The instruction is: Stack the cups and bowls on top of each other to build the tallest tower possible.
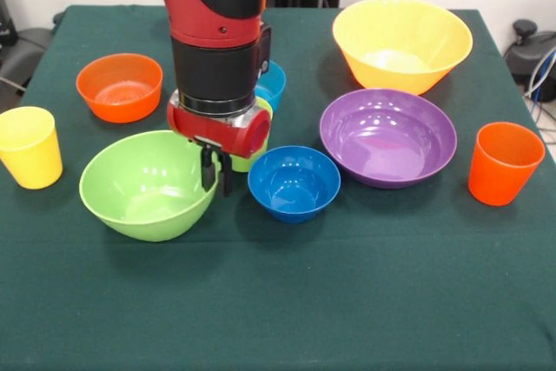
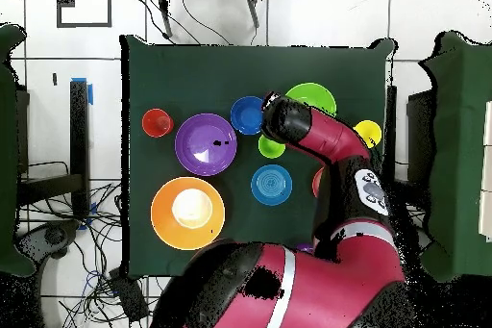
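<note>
The desk (image 1: 365, 301) is covered in plain dark green cloth, and every vessel on it is a single solid colour without pattern: a yellow-orange bowl (image 1: 402, 43) at far right, a purple bowl (image 1: 387, 136) nearer, a dark blue bowl (image 1: 294, 182) in the middle, a lime green bowl (image 1: 148, 184) to its left, an orange bowl (image 1: 120, 86) at far left, and a light blue bowl (image 1: 274, 82) showing behind the arm. A yellow cup (image 1: 30, 147) stands at the left edge, an orange cup (image 1: 504, 162) at the right, and a lime green cup (image 1: 252, 161) peeks from behind the wrist. The arm (image 1: 217, 6) is red with black bands and a silver ring, and its end effector (image 1: 216, 173) is black.
</note>
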Tool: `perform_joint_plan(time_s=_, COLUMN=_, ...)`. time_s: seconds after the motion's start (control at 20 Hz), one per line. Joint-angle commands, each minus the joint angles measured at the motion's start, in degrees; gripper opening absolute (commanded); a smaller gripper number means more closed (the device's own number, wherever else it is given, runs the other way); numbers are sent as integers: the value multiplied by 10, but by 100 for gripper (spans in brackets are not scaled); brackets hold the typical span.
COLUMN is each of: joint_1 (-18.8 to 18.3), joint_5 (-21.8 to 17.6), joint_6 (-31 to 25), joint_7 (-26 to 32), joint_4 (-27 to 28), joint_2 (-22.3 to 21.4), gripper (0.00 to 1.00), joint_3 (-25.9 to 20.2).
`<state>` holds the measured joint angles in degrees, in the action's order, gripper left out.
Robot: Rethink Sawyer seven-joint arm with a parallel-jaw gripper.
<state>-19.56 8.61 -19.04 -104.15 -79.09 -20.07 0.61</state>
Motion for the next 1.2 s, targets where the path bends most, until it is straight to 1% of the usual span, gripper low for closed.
perform_joint_plan(time_s=0.05, joint_1=4, joint_5=-41, joint_6=-29, joint_7=-9, joint_4=7, joint_2=41, gripper=0, joint_3=-32)
perform_joint_plan(time_s=0.4, joint_1=5, joint_5=-40, joint_6=-24, joint_7=-14, joint_4=1, joint_2=35, gripper=0, joint_3=-32)
perform_joint_plan(time_s=0.5, joint_1=3, joint_5=-42, joint_6=-12, joint_7=-14, joint_4=-7, joint_2=25, gripper=0, joint_3=-38)
perform_joint_plan(time_s=0.6, joint_1=2, joint_5=-41, joint_6=-11, joint_7=-16, joint_4=-19, joint_2=6, gripper=0, joint_3=-40)
perform_joint_plan(time_s=0.7, joint_1=-1, joint_5=-42, joint_6=-5, joint_7=-15, joint_4=-35, joint_2=-23, gripper=0, joint_3=-45)
perform_joint_plan(time_s=0.75, joint_1=-9, joint_5=-44, joint_6=1, joint_7=-9, joint_4=-47, joint_2=-43, gripper=0, joint_3=-57)
perform_joint_plan(time_s=0.85, joint_1=-17, joint_5=-48, joint_6=3, joint_7=5, joint_4=-57, joint_2=-69, gripper=0, joint_3=-71)
perform_joint_plan(time_s=0.95, joint_1=-21, joint_5=-56, joint_6=16, joint_7=9, joint_4=-61, joint_2=-80, gripper=0, joint_3=-78)
perform_joint_plan(time_s=1.2, joint_1=-26, joint_5=-61, joint_6=20, joint_7=-5, joint_4=-76, joint_2=-101, gripper=0, joint_3=-88)
